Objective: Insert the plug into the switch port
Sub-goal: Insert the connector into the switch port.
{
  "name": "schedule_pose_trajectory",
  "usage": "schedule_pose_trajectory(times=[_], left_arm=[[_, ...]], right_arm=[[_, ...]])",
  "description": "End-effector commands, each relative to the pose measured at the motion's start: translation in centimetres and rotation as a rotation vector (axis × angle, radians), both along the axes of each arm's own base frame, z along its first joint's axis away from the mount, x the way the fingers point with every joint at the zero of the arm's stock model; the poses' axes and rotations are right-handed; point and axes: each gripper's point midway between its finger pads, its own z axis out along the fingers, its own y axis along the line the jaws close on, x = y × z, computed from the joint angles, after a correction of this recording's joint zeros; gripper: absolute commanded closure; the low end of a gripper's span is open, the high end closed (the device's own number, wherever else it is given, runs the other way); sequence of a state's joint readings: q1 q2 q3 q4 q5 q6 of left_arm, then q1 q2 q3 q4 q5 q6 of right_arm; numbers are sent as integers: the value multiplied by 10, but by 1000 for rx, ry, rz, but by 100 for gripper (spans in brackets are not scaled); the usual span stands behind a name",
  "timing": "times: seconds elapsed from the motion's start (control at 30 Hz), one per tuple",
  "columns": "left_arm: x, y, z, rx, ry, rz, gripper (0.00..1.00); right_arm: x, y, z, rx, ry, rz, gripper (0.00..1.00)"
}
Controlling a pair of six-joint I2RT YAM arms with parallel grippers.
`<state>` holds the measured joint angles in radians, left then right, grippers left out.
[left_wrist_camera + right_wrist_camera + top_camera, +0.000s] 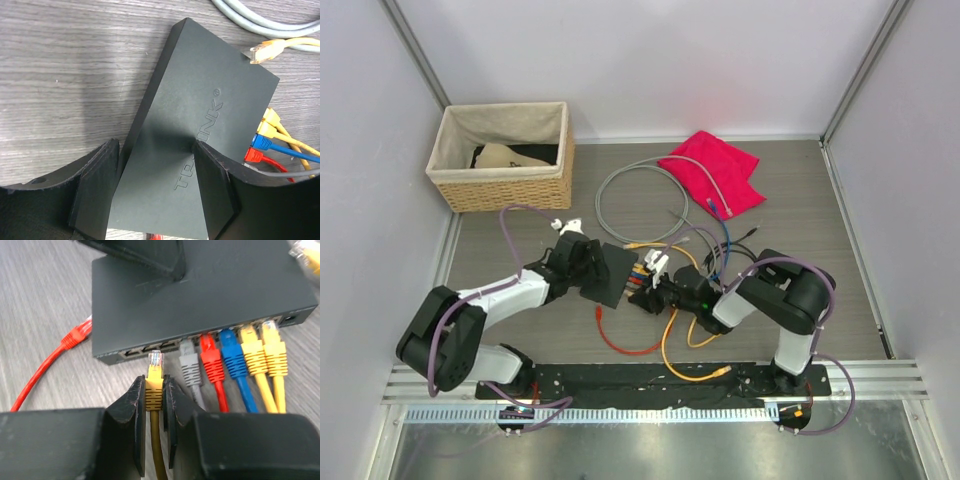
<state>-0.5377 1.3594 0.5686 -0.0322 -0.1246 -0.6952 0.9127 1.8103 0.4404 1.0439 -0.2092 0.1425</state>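
Closest to us overhead ran the black mounting rail point(650, 378). Beyond it, the left claw point(594, 274) and right claw point(650, 296) met at the switch point(613, 277), which lay mid-table point(800, 250).

At the left wrist, the left claw point(155, 155) was opening to release the switch point(200, 90), one finger on top and one against its edge.

At the right wrist, the right claw point(154, 390) tightly pinched a yellow plug point(155, 369). Its tip was just short of an empty port point(151, 347) on the switch point(200, 290), beside five seated cables point(235, 360).

Five plugged cables point(235, 362) are crowding the switch's point(225, 300) right end, leaving three empty sockets point(131, 352) reachable beside a loose red cable point(42, 372).
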Motion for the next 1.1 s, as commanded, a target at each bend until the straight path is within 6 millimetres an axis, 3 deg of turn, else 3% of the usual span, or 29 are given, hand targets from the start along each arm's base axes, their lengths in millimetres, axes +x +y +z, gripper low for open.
schedule_pose_trajectory(times=[0.0,0.23,0.57,1.07], left_arm=[[-5,10,-18,83,36,-38,34],[-6,9,-23,84,37,-63,33],[-8,5,-26,70,45,-92,32],[-10,-1,-26,44,45,-124,32]], right_arm=[[10,-4,6,56,-62,-76,99],[19,-10,8,62,-95,-135,99],[12,4,6,46,-84,-65,99],[21,8,5,1,-118,-69,99]])
